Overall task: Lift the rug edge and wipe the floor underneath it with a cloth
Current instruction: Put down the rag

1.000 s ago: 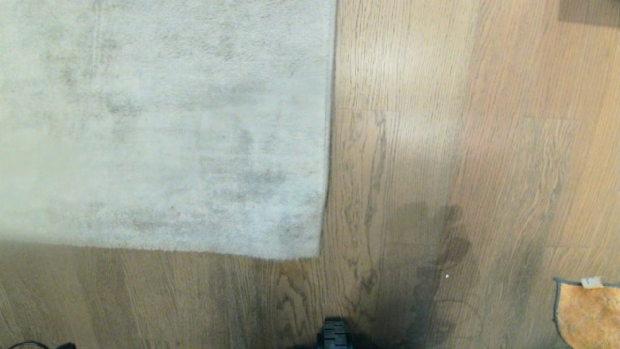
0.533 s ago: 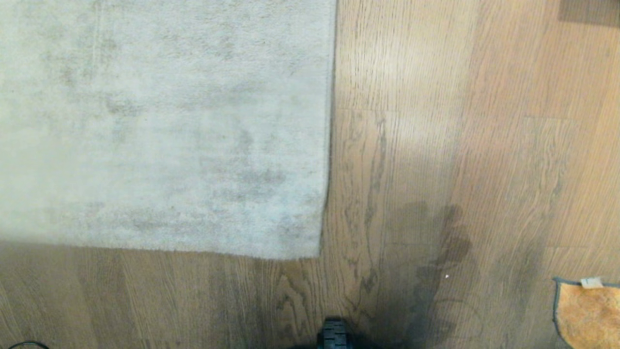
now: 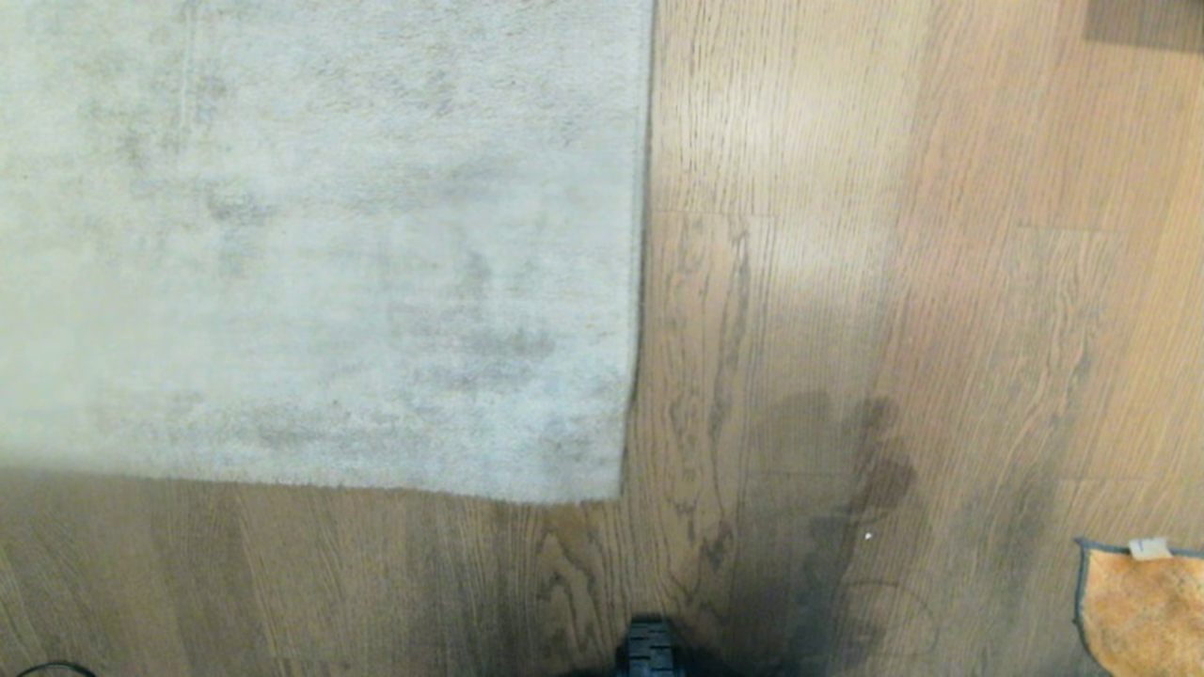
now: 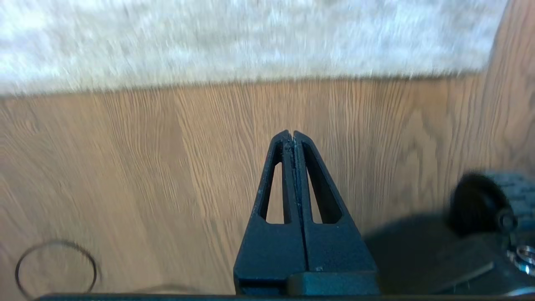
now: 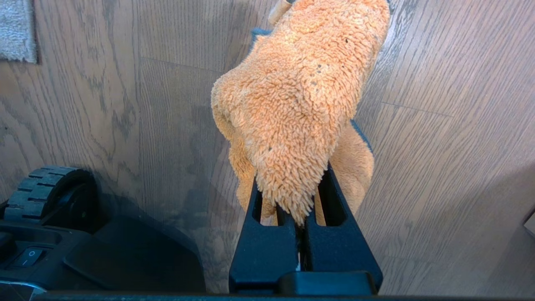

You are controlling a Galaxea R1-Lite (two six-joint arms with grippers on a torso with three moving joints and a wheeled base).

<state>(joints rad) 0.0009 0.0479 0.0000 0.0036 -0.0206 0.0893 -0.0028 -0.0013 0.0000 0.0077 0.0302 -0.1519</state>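
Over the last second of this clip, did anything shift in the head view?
Only a small dark object at the bottom-left corner slid out of sight, leaving a thin dark loop. The rug edge, the floor and the cloth stayed put.

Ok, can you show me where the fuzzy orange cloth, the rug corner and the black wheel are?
cloth (image 5: 301,96), right wrist view, middle of the fuzzy pile.
rug corner (image 3: 602,480), head view, near tip of the rug.
wheel (image 3: 649,649), head view, ribbed tread.
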